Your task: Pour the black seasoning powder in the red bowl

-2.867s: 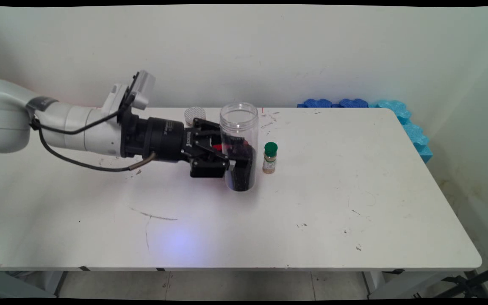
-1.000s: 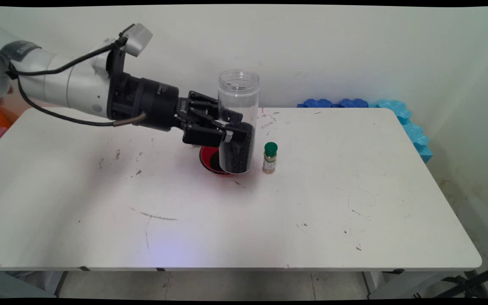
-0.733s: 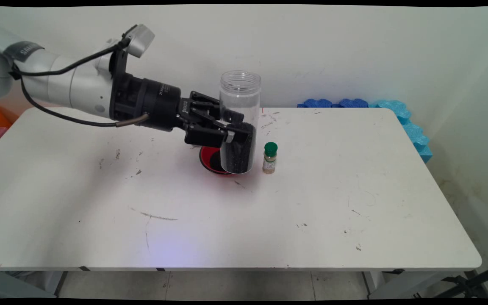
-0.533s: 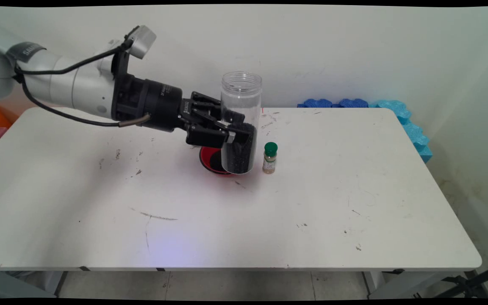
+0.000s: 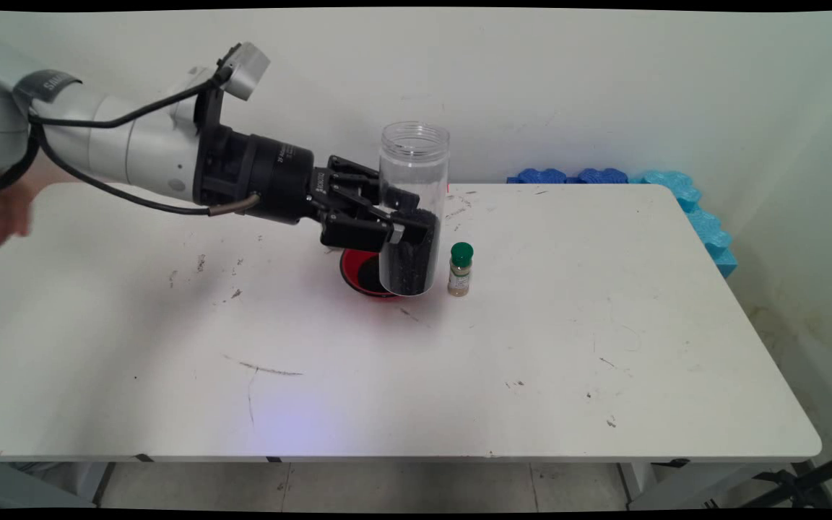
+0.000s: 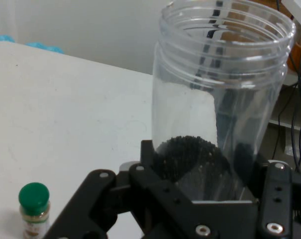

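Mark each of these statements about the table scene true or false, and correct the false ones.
1. The gripper is shut on the clear jar. True.
2. The clear jar is full to its rim with dark grains. False: the grains fill only its lower part; the upper part is empty.
3. The small bottle has a green cap. True.
4. The small bottle lies on its side. False: it stands upright on the white table.
5. A red dish sits on the table behind the jar's base. True.
6. The jar wears a lid. False: its mouth is open.
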Controlling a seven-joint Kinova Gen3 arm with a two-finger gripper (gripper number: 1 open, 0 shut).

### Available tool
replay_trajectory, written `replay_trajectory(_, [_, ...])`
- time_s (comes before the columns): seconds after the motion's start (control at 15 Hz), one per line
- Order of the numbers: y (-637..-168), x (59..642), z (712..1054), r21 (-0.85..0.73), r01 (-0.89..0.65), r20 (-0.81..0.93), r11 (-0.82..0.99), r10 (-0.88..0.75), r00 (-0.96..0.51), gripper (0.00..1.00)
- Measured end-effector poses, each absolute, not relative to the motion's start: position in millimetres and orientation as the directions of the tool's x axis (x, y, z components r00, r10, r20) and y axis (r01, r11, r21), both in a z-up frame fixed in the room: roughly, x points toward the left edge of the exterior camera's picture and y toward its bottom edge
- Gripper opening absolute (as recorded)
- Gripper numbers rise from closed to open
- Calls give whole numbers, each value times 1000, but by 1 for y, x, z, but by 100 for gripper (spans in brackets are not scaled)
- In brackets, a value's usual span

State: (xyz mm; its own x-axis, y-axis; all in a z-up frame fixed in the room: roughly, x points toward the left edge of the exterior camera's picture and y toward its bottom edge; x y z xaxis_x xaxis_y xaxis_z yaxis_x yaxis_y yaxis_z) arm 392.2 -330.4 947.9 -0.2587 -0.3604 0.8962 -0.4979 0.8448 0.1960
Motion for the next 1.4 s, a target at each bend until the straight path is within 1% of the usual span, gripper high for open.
replay_trajectory(0.33, [-329,391,950,216,-505,889,835,-382,-252,0])
replay_trajectory(0.67, [-327,395,945,283,-541,851,792,-467,-239,0])
replay_trajectory(1.4, [-342,415,925,426,-607,742,671,-643,-189,0])
